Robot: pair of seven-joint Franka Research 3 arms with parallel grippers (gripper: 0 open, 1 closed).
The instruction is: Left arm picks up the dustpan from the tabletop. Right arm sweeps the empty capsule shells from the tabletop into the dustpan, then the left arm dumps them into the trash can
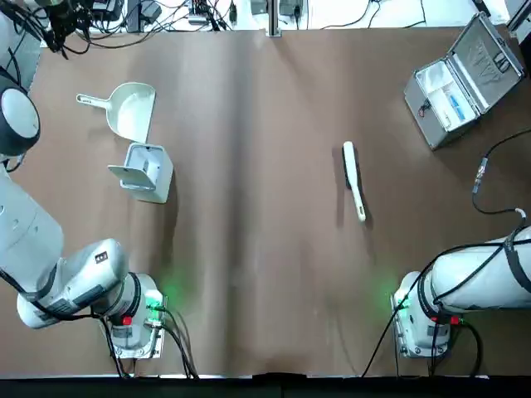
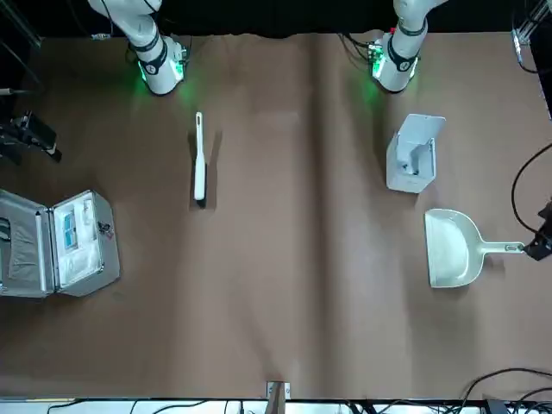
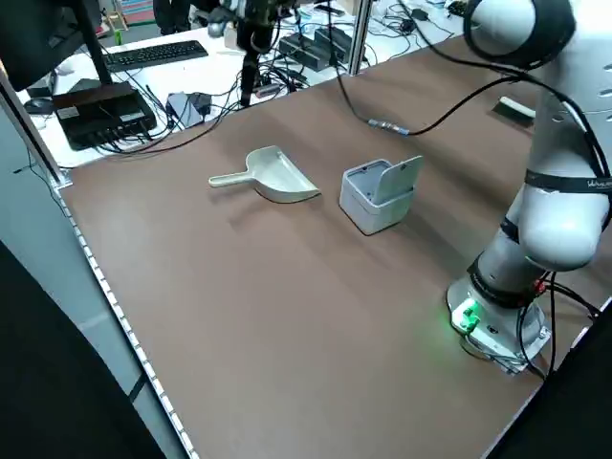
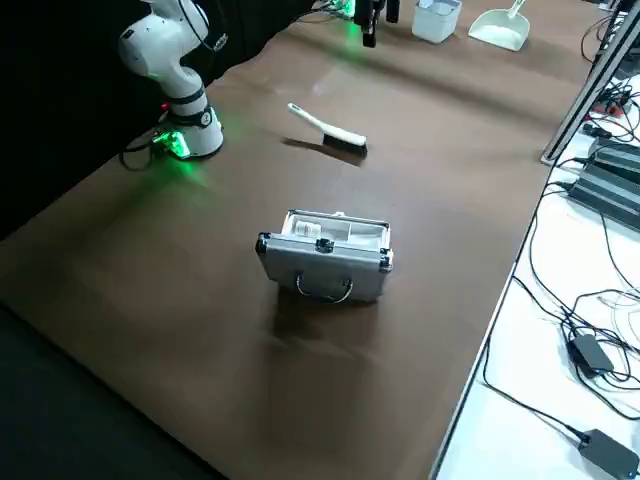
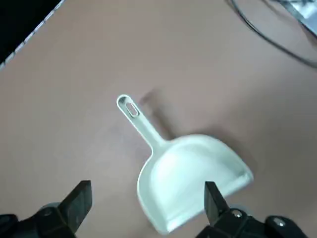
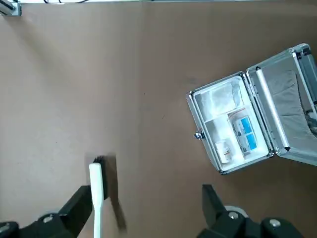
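The cream dustpan lies flat on the brown table at the far left, its handle toward the left edge. In the left wrist view my left gripper hangs open high above the dustpan, touching nothing. The white trash can stands just on the near side of the dustpan, lid flipped up. My right gripper is open and empty, high over the right half, with the white brush below it. I cannot make out the empty capsule shells in any view.
The white brush lies right of centre. An open silver case sits at the far right corner. Cables run along the far edge and the right side. Both arm bases stand at the near edge.
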